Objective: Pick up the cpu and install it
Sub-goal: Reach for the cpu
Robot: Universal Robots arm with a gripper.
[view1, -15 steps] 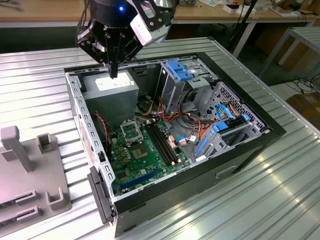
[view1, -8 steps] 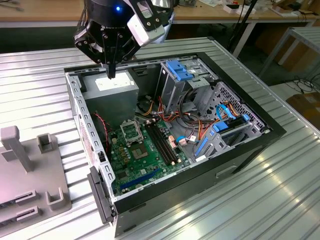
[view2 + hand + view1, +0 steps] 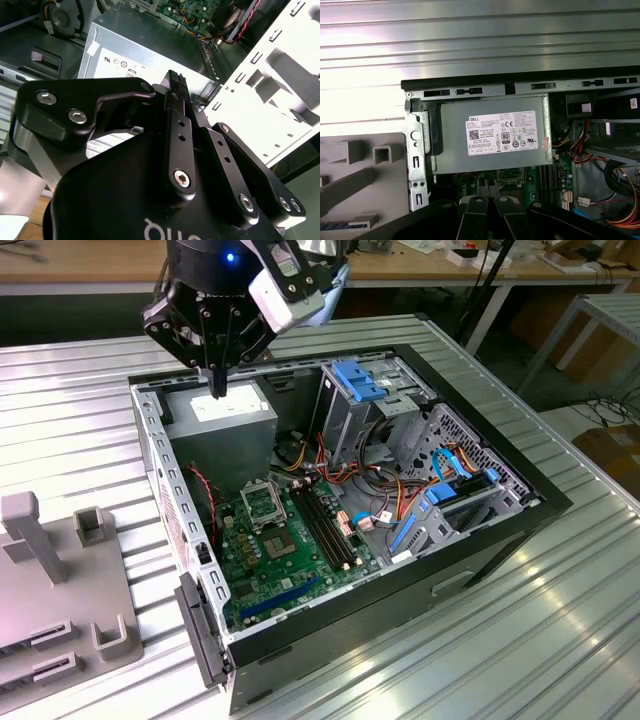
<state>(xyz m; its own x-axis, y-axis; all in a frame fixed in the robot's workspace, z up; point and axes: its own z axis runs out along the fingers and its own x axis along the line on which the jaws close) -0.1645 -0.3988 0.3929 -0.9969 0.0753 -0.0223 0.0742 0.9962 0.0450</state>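
Your gripper (image 3: 218,386) hangs just above the power supply (image 3: 235,420) inside the open computer case (image 3: 400,592). Its jaws are pressed together at the tips. The cpu does not sit between them.

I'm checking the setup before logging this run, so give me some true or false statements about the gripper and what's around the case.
The gripper hangs over the power supply. True.
The fingers are spread wide. False: they are shut together.
The case lies open on its side. True.
The grey fixture sits at the exterior view's right of the case. False: it sits at its left.
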